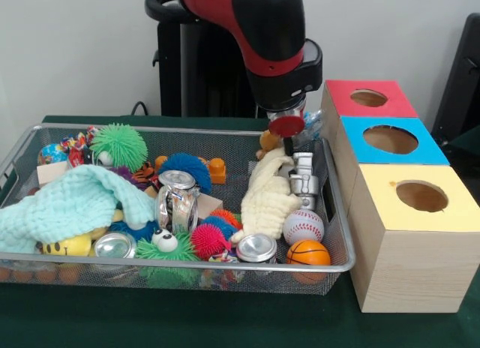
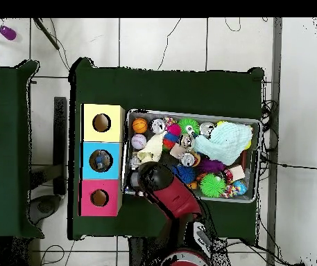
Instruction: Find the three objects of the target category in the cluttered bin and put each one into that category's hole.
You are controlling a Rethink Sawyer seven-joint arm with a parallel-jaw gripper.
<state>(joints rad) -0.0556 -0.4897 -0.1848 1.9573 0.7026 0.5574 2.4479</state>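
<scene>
The silver mesh bin [image 1: 180,267] is full of toys and lies left of three boxes; in the overhead view the bin [image 2: 189,114] lies right of them. The blue-topped box's hole [image 1: 390,139] is the middle one, and something greyish shows inside this hole in the overhead view [image 2: 100,161]. My gripper [image 1: 289,142] hangs low over the bin's far right corner, under a red disc, just above the cream cloth [image 1: 270,198]. A clear, bluish piece of plastic [image 1: 312,124], perhaps a bottle, shows right beside the gripper. No other bottles are in view.
A shiny grey blocky toy lies below the gripper. Silver cans [image 1: 256,247] lie at the front. A baseball [image 1: 303,226] and a small basketball [image 1: 308,253] lie front right. A mint cloth [image 1: 71,202] covers the left. The red-topped box [image 1: 369,98] and yellow-topped box [image 1: 421,196] flank the blue one.
</scene>
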